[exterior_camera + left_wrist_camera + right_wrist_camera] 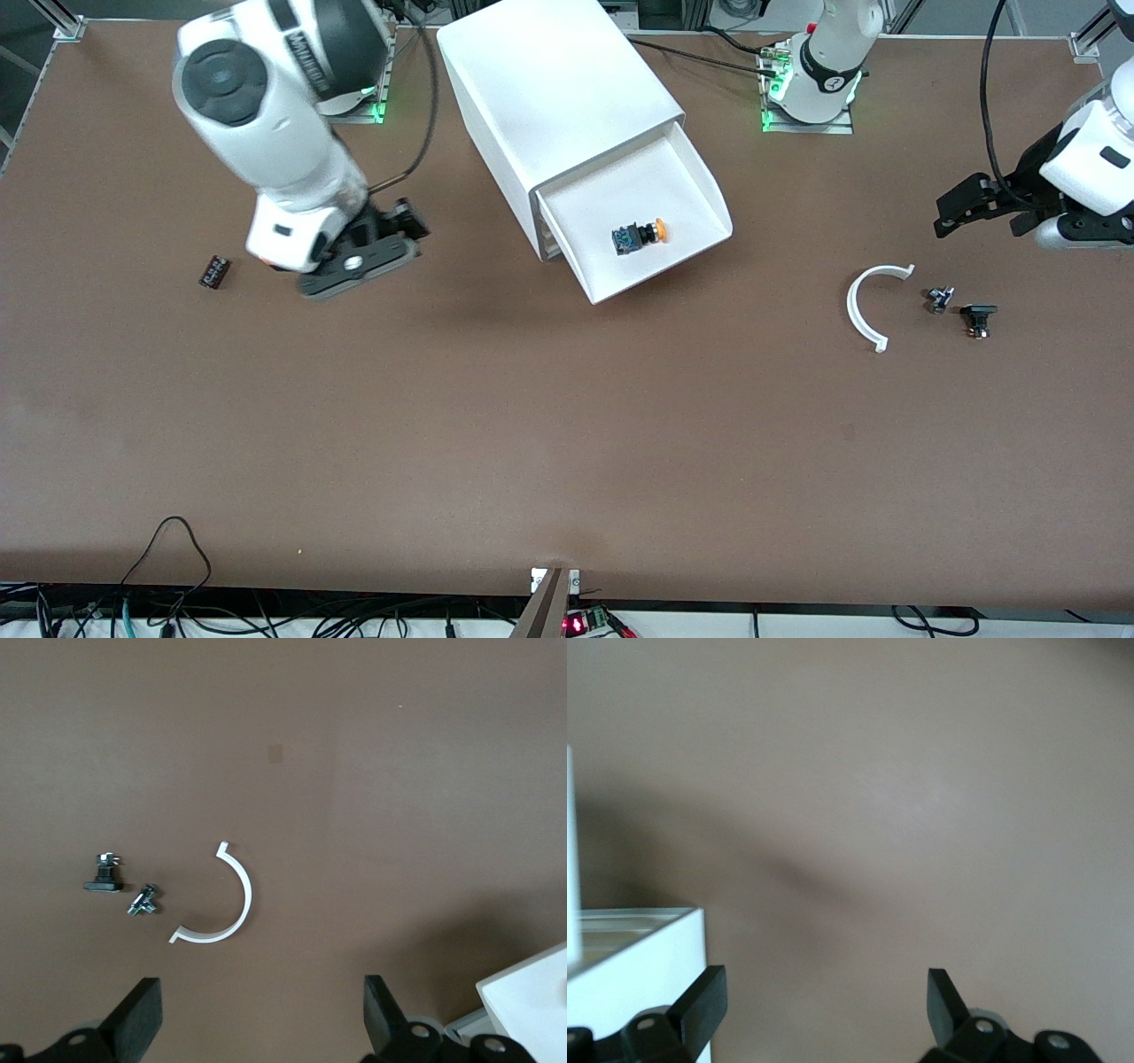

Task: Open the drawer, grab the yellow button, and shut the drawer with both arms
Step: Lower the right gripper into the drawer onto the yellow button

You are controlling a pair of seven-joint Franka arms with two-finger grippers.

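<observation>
**Kid:** What do you have closest to the front camera?

**Helper:** You have a white curved clip (866, 306) and two little black parts (961, 310) lying on the brown table (532, 443). They sit under your left gripper (263, 1014), toward the left arm's end. That gripper hangs over the bare table there. Its fingers are spread wide and hold nothing. I think that arm is just waiting.

**Kid:** And the button?

**Helper:** Your button (640, 237) lies on its side in the top drawer (691, 173), orange cap showing. The drawer is pulled out of the white cabinet (549, 89), so the opening part looks done. The button sits out in the bare middle of the tray, so I think a hand can come straight down on it.

**Kid:** Where is your other hand?

**Helper:** Your right gripper (359, 263) hangs high over the table, just beside the cabinet, toward the right arm's end. Its fingers are wide apart and empty too. A small black block (213, 271) lies on the table close to it. From there the button is a short reach over the drawer's wall.
</observation>
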